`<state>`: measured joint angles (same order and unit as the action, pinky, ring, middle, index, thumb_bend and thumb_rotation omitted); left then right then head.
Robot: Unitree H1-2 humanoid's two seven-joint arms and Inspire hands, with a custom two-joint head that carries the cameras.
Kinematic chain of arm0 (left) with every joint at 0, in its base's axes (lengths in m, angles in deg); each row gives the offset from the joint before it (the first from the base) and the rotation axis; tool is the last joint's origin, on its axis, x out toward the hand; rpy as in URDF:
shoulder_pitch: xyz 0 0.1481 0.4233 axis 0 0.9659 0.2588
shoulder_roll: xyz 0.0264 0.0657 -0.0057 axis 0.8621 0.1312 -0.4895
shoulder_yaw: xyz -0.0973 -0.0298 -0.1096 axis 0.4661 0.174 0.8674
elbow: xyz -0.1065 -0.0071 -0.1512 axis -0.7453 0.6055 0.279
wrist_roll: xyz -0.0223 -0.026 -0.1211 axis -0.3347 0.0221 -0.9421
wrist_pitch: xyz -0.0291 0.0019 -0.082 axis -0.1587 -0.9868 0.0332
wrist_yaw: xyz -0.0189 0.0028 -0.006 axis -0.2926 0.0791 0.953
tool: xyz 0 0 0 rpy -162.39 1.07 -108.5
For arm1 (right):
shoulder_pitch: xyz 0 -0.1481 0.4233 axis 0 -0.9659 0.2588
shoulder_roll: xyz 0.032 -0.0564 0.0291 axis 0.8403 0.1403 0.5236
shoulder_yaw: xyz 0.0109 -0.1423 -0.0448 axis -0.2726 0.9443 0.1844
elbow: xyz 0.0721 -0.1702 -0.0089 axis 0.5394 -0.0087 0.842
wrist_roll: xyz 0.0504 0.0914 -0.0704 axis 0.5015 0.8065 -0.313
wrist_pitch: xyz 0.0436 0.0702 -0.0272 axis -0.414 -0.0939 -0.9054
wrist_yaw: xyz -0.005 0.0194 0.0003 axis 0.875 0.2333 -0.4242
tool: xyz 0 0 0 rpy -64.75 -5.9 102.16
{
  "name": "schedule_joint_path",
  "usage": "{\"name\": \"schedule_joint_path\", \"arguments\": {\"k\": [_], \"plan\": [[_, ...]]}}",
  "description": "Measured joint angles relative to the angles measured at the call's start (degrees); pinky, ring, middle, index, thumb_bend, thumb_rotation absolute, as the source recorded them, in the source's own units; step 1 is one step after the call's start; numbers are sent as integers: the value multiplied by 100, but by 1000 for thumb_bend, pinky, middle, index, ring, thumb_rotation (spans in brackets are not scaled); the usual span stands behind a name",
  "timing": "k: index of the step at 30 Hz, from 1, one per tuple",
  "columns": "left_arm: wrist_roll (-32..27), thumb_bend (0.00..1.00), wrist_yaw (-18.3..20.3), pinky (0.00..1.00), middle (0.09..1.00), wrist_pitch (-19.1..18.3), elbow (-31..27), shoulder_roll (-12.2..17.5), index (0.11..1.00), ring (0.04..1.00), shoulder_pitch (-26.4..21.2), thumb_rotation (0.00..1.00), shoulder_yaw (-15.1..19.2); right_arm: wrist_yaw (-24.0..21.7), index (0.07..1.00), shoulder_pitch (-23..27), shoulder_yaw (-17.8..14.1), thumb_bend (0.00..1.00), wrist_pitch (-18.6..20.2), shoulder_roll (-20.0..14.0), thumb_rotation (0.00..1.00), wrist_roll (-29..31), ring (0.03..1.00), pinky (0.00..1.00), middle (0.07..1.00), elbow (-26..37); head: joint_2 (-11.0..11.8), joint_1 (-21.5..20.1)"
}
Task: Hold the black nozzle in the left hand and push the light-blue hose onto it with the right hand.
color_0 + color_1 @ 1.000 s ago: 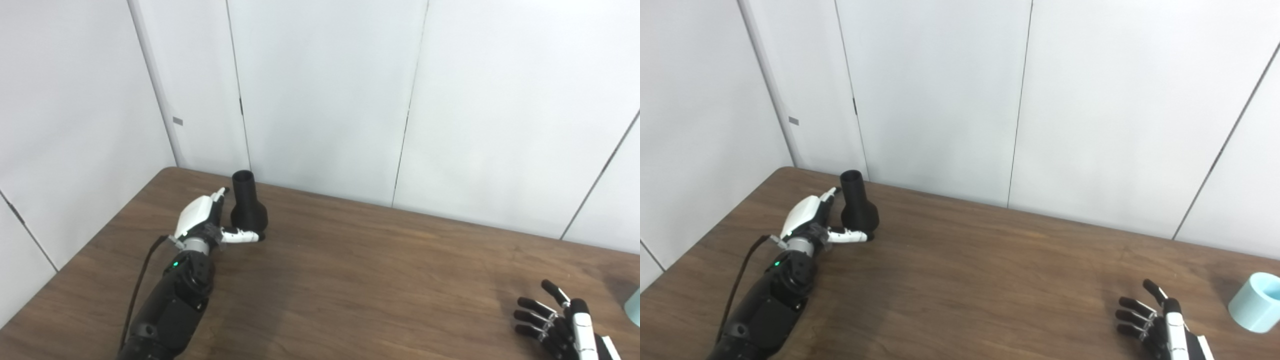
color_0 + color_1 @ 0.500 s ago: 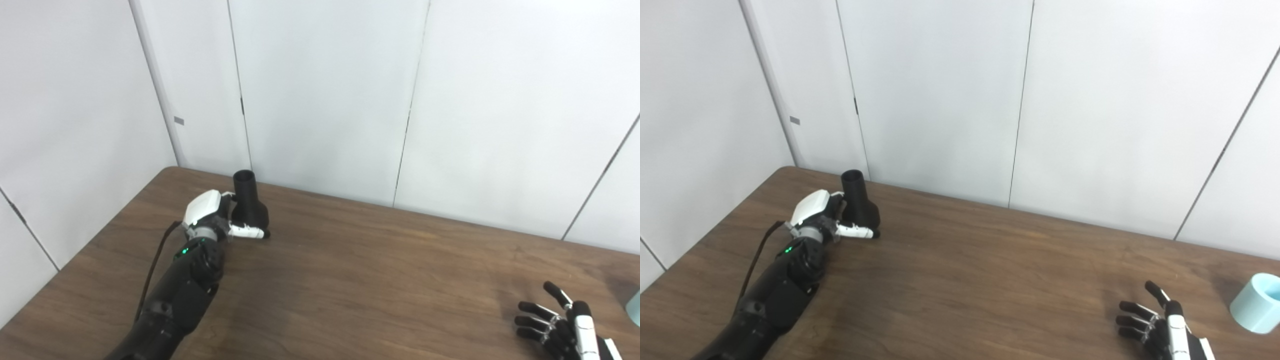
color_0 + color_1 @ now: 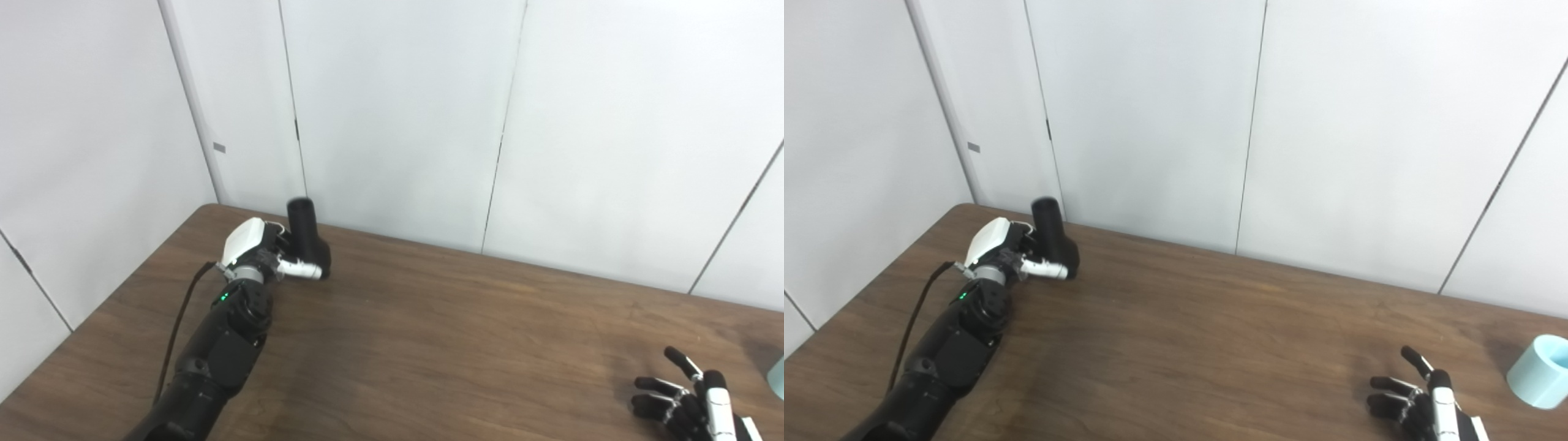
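Observation:
The black nozzle (image 3: 309,242), with a narrow neck above a flared base, is at the far left of the wooden table (image 3: 429,343), tipped and lifted a little. My left hand (image 3: 263,257) is shut on its base, thumb across the front. The light-blue hose (image 3: 1540,370), a short tube, stands at the table's right edge; in the left eye view only a sliver (image 3: 778,370) shows. My right hand (image 3: 1421,404) hovers partly open near the lower right, fingers spread, well short of the hose.
White wall panels (image 3: 398,122) rise right behind the table's far edge, close to the nozzle. A black cable (image 3: 177,324) runs along my left forearm.
My left hand has closed around the nozzle's base and lifted and tilted it; the neck now leans left. My right hand has hardly moved.

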<state>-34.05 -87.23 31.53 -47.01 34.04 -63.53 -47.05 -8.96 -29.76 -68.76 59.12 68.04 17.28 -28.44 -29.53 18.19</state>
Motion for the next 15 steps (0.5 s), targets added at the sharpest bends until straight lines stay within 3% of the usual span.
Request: {"name": "schedule_joint_path", "arguments": {"k": [15], "plan": [[367,524,43,337,485,-110,-569,20,484,430,319,0,-367,-76,818,-15,4,403,-65,-24,1000,10,496,490,547,-22,-79,-79]]}}
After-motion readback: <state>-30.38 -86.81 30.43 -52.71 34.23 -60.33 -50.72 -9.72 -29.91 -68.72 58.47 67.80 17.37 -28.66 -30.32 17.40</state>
